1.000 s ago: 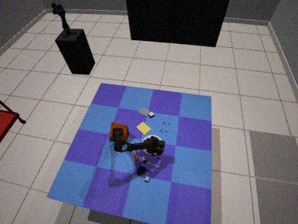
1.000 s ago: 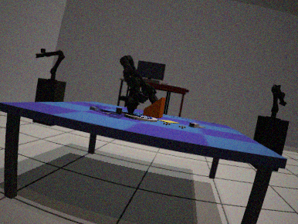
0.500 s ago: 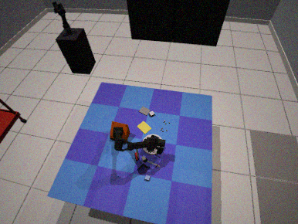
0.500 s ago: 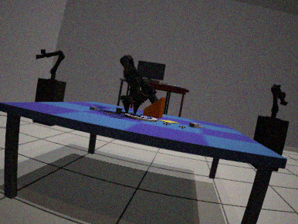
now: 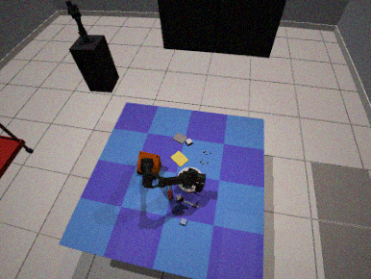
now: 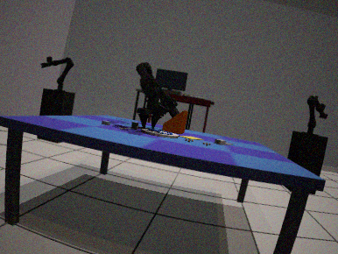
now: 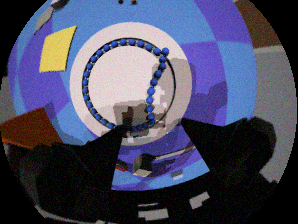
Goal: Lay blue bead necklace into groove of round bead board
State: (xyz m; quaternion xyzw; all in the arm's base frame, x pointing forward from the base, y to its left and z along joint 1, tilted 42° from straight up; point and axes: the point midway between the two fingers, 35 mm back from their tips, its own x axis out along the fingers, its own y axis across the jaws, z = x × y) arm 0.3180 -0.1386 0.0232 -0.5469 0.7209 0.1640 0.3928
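The round white bead board [image 5: 185, 170] [image 6: 170, 135] [image 7: 76, 95] lies flat on the table. The blue bead necklace [image 7: 86, 83] is on it. In the wrist view its beads follow the dark groove along the bottom, left and top. At the upper right the string turns off the groove and cuts inward across the board, down to the lower right. The right-hand arc of the groove [image 7: 175, 85] is bare. My gripper [image 6: 149, 127] [image 7: 153, 124] is open and empty. Its fingertips are low over the lower edge of the board, on either side of the necklace's lower right part.
The orange mount of my arm stands left of the board. A yellow square [image 5: 180, 159] [image 7: 57, 50] lies beside it. A grey slab [image 5: 180, 138] and a white block [image 5: 188, 141] lie farther back. A small block [image 7: 142, 165] and a rod lie below the board.
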